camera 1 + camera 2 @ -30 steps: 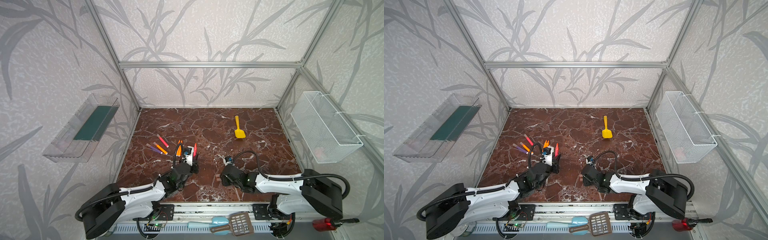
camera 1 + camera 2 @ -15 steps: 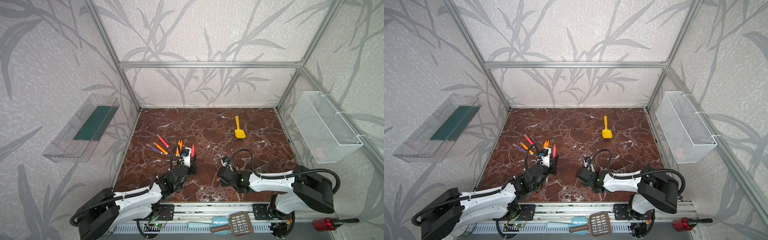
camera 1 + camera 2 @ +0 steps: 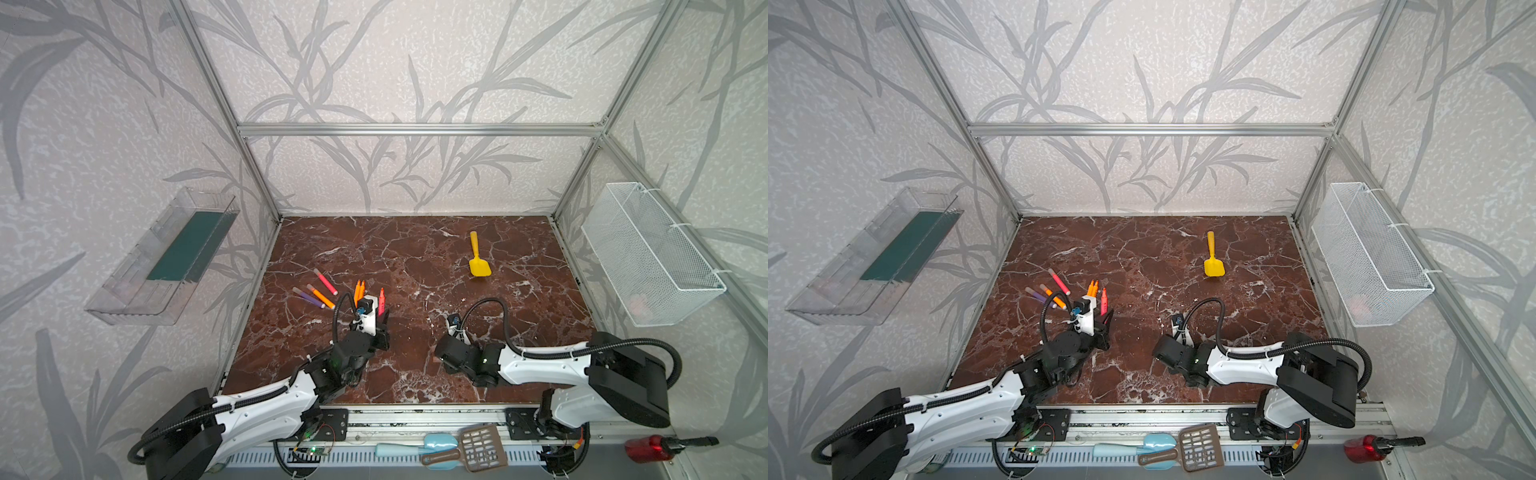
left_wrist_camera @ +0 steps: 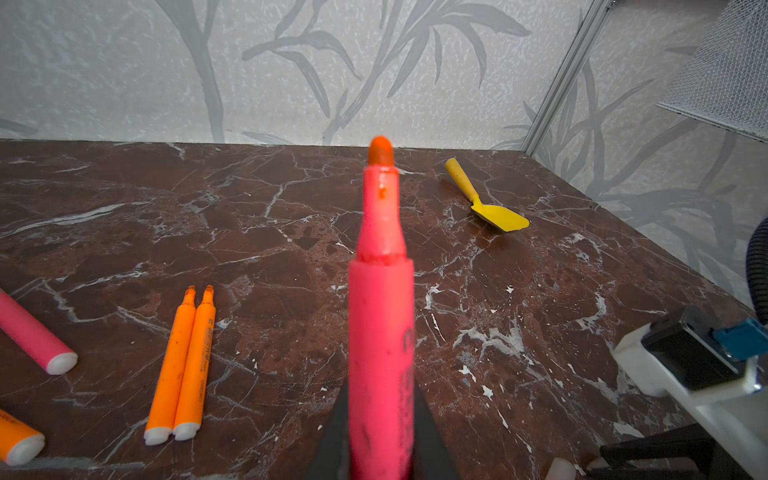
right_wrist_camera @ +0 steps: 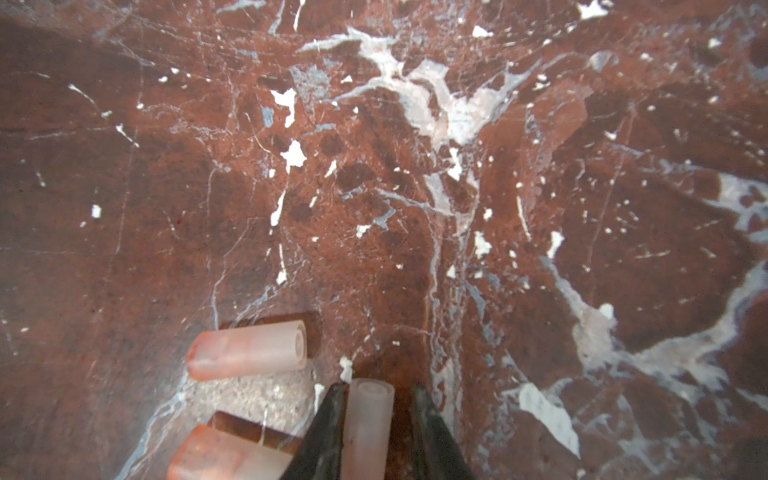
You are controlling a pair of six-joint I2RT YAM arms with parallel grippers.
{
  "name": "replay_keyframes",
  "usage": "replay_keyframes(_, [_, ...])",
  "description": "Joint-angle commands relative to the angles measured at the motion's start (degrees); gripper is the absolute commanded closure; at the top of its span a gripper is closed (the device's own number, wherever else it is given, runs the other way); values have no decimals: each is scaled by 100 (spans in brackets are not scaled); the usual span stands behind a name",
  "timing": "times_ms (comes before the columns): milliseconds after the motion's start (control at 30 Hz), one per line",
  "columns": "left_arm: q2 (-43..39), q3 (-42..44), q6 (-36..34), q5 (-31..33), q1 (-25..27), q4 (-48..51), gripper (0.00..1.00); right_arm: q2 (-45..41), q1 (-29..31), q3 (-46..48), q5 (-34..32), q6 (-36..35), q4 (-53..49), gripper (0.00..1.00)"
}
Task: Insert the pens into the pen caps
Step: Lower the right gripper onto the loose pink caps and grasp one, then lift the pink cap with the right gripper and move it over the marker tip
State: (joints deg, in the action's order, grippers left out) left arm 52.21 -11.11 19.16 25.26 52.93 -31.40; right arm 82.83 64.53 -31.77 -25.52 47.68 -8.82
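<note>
Left wrist view: the left gripper (image 4: 380, 415) is pinched tight on a red-pink pen (image 4: 380, 324), gripping the tail half so the bare tip pokes out ahead, clear above the table (image 4: 249, 232). A pair of orange pens (image 4: 183, 361) lies loose on the marble beside it, and a top view picks out a purple pen (image 3: 308, 298) further out, the orange two uncapped, the purple one capped.

Over to the right wrist view: the right gripper (image 5: 378, 399) is down low at the marble with a pale cap (image 5: 368, 428) between its jaws, the cap's open mouth facing forward. One jaw lies against the cap and the opposite one shows a sliver of gap (so real clamp or mere straddle, I can't tell from here). A second cap (image 5: 249, 349) and a third cap (image 5: 224, 457) lie just beside it.

My read is that the pen is ready and the cap pickup is the step in hand. In both top views the two grippers sit well apart, so next comes a firm squeeze on that cap and a lift. Then its mouth has to turn square onto the pen tip, and the push must run straight along the pen. Come in crooked and that slick little cap could well twist out of the jaws.
</note>
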Motion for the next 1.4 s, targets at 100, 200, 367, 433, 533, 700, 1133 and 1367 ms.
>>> replay_keyframes(100, [-150,89,104,228,7,137,100,138,53,15,-142,159,-395,81])
replay_keyframes(200, [-116,185,201,278,4,-73,100,74,57,162,-188,205,-195,88])
replay_keyframes(367, [-76,98,247,103,-7,-92,100,-212,34,145,-319,163,-266,92])
replay_keyframes(433, [60,-27,397,74,-18,112,100,-387,3,183,-456,116,-224,93])
replay_keyframes(533, [297,-90,459,-124,-38,-14,100,-710,-99,331,-712,81,-41,96])
replay_keyframes(700, [393,-148,503,-519,-74,-90,100,-1500,-469,445,-705,-156,81,99])
replay_keyframes(1133, [1133,-543,70,-1716,-72,-243,100,-3457,-1216,921,-219,-888,1385,100])
replay_keyframes(1367, [1366,-683,-68,-2367,-63,-372,100,-3598,-1542,907,274,-937,2228,100])
